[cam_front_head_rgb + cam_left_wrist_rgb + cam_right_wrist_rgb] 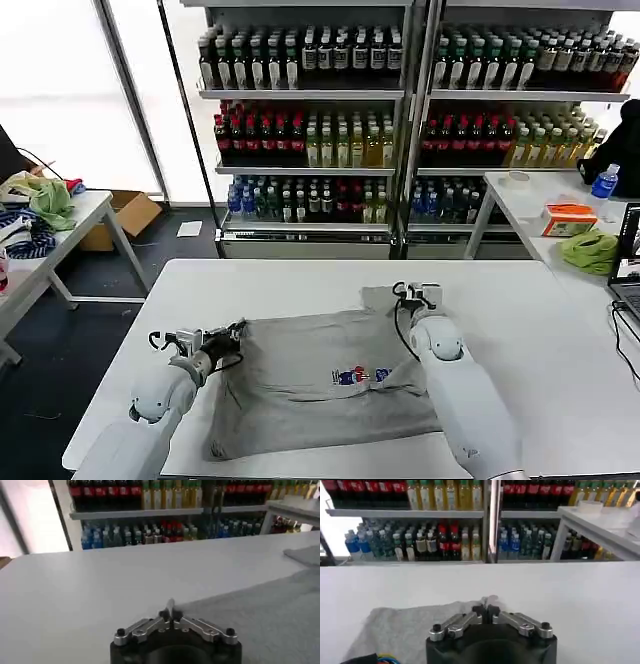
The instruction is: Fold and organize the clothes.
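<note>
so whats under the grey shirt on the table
The grey shirt lies spread on the white table, which shows bare all round it. Whatever sits beneath the cloth itself is covered and cannot be seen.

Shirt (pixel 320 385) chest print too small to read — right sleeve under the arm

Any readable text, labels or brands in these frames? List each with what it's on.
Nothing can be read.
Grey shirt chest print: red and blue shapes, too small to make out any letters.
Shelf bottles: labels too small and blurred.
Blue-capped bottle on the side table: label unreadable.
Orange box on the side table: no legible print.
Left tool and right tool: no markings visible.
</note>
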You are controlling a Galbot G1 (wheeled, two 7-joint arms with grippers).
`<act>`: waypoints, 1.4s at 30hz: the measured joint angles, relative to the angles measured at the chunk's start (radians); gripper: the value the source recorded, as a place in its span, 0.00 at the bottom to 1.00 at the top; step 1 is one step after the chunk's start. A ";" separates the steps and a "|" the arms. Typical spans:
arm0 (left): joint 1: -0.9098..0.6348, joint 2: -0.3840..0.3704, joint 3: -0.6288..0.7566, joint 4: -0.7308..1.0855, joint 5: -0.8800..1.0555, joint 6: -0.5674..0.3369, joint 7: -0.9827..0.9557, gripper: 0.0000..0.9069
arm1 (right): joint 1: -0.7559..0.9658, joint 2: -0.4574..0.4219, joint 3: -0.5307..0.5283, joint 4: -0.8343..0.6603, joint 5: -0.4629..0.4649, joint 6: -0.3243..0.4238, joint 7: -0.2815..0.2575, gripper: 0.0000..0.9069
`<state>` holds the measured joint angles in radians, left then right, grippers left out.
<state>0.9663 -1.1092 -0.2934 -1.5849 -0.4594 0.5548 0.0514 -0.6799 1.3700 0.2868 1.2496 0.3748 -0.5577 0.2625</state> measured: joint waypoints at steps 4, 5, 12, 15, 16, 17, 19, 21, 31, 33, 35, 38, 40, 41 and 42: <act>0.009 0.003 -0.009 -0.017 -0.012 -0.023 -0.013 0.00 | -0.022 -0.002 0.011 0.044 -0.003 0.009 0.000 0.00; 0.011 0.005 -0.012 -0.023 -0.013 -0.031 -0.017 0.00 | -0.026 -0.002 0.014 0.057 -0.004 0.010 0.000 0.00; 0.033 0.025 -0.037 -0.086 -0.034 -0.074 -0.022 0.00 | -0.062 -0.015 0.040 0.181 -0.003 0.015 -0.009 0.00; 0.047 0.036 -0.049 -0.120 -0.041 -0.087 -0.022 0.00 | -0.078 -0.021 0.048 0.239 -0.002 0.019 -0.011 0.00; 0.054 0.039 -0.054 -0.132 -0.042 -0.091 -0.022 0.00 | -0.085 -0.023 0.051 0.258 -0.001 0.020 -0.010 0.00; 0.060 0.042 -0.058 -0.142 -0.042 -0.094 -0.022 0.00 | -0.092 -0.025 0.054 0.277 0.001 0.021 -0.009 0.00; 0.075 0.046 -0.066 -0.163 -0.042 -0.100 -0.021 0.00 | -0.106 -0.027 0.060 0.315 0.003 0.021 -0.008 0.00; 0.087 0.048 -0.074 -0.183 -0.042 -0.107 -0.019 0.00 | -0.124 -0.031 0.067 0.355 0.003 0.021 -0.008 0.00; 0.165 0.064 -0.107 -0.262 -0.017 -0.123 0.000 0.00 | -0.281 -0.041 0.107 0.550 -0.004 0.037 -0.024 0.00; 0.184 0.062 -0.112 -0.276 -0.010 -0.127 0.002 0.00 | -0.323 -0.042 0.119 0.585 -0.006 0.046 -0.023 0.00; 0.207 0.058 -0.114 -0.285 -0.001 -0.132 0.003 0.00 | -0.366 -0.042 0.131 0.618 -0.009 0.053 -0.021 0.00; 0.239 0.052 -0.115 -0.296 0.016 -0.136 0.005 0.00 | -0.436 -0.038 0.150 0.662 -0.018 0.066 -0.020 0.00; 0.262 0.050 -0.115 -0.305 0.028 -0.139 0.010 0.00 | -0.484 -0.031 0.160 0.688 -0.025 0.078 -0.017 0.00; 0.271 0.050 -0.115 -0.307 0.033 -0.139 0.011 0.00 | -0.507 -0.028 0.163 0.699 -0.029 0.084 -0.014 0.00; 0.281 0.051 -0.115 -0.309 0.039 -0.140 0.013 0.00 | -0.531 -0.025 0.166 0.710 -0.032 0.089 -0.012 0.00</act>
<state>1.2472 -1.0584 -0.4084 -1.8943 -0.4207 0.4149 0.0646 -1.2106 1.3455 0.4524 1.9592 0.3424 -0.4682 0.2503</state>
